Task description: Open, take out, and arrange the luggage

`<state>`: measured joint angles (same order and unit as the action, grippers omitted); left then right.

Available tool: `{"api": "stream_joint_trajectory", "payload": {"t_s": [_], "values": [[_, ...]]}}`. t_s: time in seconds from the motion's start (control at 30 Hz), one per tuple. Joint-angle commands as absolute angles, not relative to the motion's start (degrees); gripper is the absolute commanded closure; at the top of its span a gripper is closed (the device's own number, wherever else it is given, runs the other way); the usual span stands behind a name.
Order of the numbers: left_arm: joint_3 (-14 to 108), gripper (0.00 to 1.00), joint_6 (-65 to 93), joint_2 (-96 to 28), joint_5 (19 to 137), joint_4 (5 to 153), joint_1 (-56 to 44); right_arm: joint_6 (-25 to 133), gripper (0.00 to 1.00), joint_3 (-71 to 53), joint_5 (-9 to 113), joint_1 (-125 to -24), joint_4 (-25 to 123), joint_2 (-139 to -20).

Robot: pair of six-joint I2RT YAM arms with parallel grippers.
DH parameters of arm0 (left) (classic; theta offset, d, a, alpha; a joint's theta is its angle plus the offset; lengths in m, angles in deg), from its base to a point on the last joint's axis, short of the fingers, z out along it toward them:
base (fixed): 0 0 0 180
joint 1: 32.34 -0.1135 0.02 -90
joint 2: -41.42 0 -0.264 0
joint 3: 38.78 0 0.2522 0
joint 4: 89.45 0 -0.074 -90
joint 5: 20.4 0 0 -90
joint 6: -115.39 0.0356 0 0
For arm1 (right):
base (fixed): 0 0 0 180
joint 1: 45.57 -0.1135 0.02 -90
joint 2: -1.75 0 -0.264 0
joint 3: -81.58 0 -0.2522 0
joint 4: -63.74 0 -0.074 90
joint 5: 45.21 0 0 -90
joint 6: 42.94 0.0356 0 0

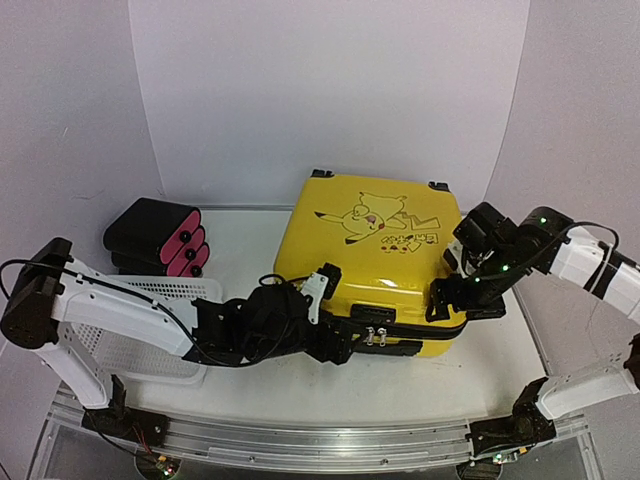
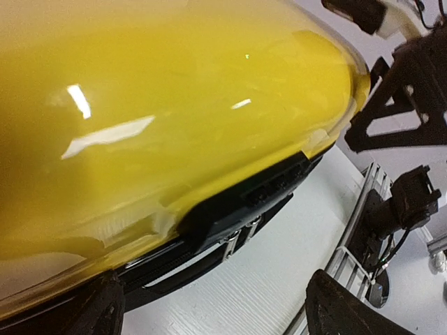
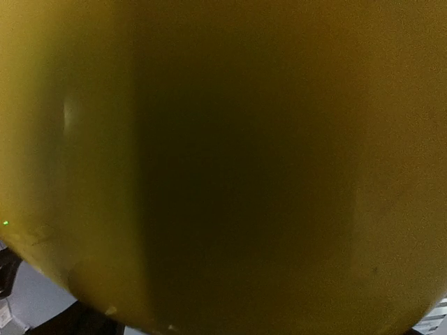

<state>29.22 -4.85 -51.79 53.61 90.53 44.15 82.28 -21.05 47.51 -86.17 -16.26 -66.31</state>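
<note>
The luggage (image 1: 375, 255), a yellow hard-shell suitcase with a black cartoon on its lid, lies flat mid-table with the lid down. Two silver zipper pulls (image 2: 241, 234) hang together from the black zipper band (image 1: 400, 325) at the front edge. My left gripper (image 1: 338, 345) is at the front left corner. In the left wrist view its gripper (image 2: 216, 300) is open, with the fingers (image 2: 105, 307) wide apart under the shell and nothing held. My right gripper (image 1: 467, 300) presses against the suitcase's right side, jaws spread. The yellow shell (image 3: 223, 160) fills the right wrist view and hides the fingers.
A black case with pink round ends (image 1: 155, 240) lies at the back left. A white mesh basket (image 1: 150, 330) sits at the front left under my left arm. A metal rail (image 1: 320, 435) runs along the table's near edge.
</note>
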Motion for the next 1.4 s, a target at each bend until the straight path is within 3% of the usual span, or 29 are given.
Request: {"api": "stream_joint_trajectory", "payload": {"t_s": [0.0, 0.2, 0.43, 0.67, 0.83, 1.07, 1.23, 1.37], "values": [[30.84, 0.09, -6.94, -46.92, 54.03, 85.6, 38.4, 78.76, 0.02, -16.33, 33.24, -86.37, -11.09, -67.76], [32.66, 0.02, -4.67, -45.44, 54.98, 79.54, 33.66, 70.91, 0.02, -9.89, 28.96, -86.26, -7.01, -76.93], [37.47, 0.02, -0.63, -46.48, 58.55, 71.55, 29.0, 69.17, 0.07, 0.41, 31.45, -86.82, -11.04, -86.2], [37.63, 0.02, -0.7, -44.3, 60.28, 65.45, 28.04, 75.3, 0.08, 3.85, 26.25, -99.49, -13.82, -91.11], [38.6, 0.05, -1.73, -42.41, 60.86, 59.68, 28.04, 82.97, 0.19, 1.0, 24.14, -104.13, -9.61, -91.22], [37.54, 0.04, -2.01, -36.52, 59.97, 55.41, 27.93, 82.67, 0.19, -1.89, 22.9, -106.99, -5.51, -92.02], [43.49, 0.02, 0.75, -34.01, 57.7, 47.63, 26.58, 77.35, 0.33, -11.91, 24.12, -107.43, 11.92, -87.43], [46.04, 0.01, 1.17, -31.99, 56.77, 46.72, 24.48, 71.22, 0.35, -16.87, 17.4, -111.45, 24.76, -86.31]]}}
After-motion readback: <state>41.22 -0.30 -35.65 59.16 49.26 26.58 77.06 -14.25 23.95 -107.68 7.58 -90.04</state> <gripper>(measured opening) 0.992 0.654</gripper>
